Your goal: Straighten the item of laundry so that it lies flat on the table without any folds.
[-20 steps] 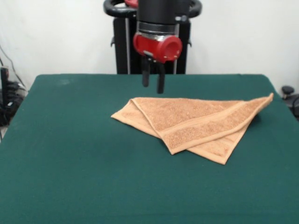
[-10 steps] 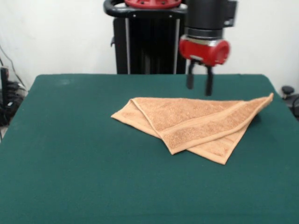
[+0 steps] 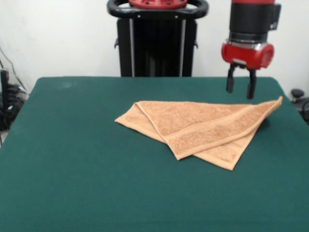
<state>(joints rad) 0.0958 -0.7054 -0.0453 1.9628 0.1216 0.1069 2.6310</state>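
Observation:
The item of laundry (image 3: 203,126) is an orange-tan terry towel folded over itself into a rough triangle on the dark green table (image 3: 72,159). One woven band runs along its front fold, and a pointed corner reaches toward the table's right edge. My gripper (image 3: 240,90) hangs above the towel's far right part, clear of the cloth. Its two black fingers (image 3: 230,84) point down with a gap between them and nothing in it, so it is open.
The table's right edge lies just beyond the towel's pointed corner (image 3: 278,101). Cables and dark equipment (image 3: 7,104) sit off the table at the left, and a dark object (image 3: 299,99) stands past the right edge.
The gripper has travelled steadily to the right, from above the towel's left end to above its right part. The towel has not moved.

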